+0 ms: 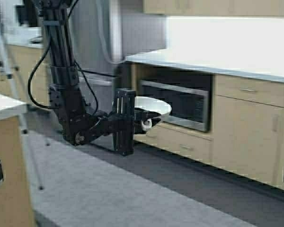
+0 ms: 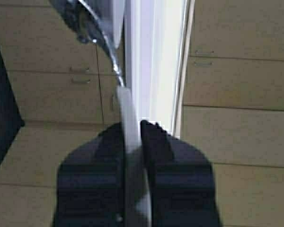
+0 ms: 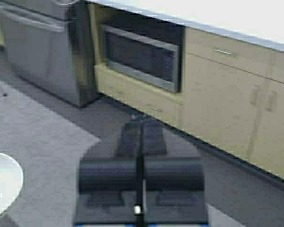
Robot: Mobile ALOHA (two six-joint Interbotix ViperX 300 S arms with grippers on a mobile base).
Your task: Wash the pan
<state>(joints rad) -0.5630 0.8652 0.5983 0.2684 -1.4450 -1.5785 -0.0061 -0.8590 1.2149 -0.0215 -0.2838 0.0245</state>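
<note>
The pan (image 1: 154, 105) is looking smooth and a bit shiny, white like painted metal. Its edge (image 2: 131, 156) is looking flat, grey and matt. The left gripper (image 2: 132, 126), holding that edge, is looking like dull black plastic. The fridge (image 1: 102, 33) and the microwave (image 1: 177, 101) are shining like brushed metal. The cabinets (image 1: 255, 137) are looking like pale, smooth wood. The floor mat (image 1: 99, 189) is looking grey, soft and rough, like carpet.
</note>
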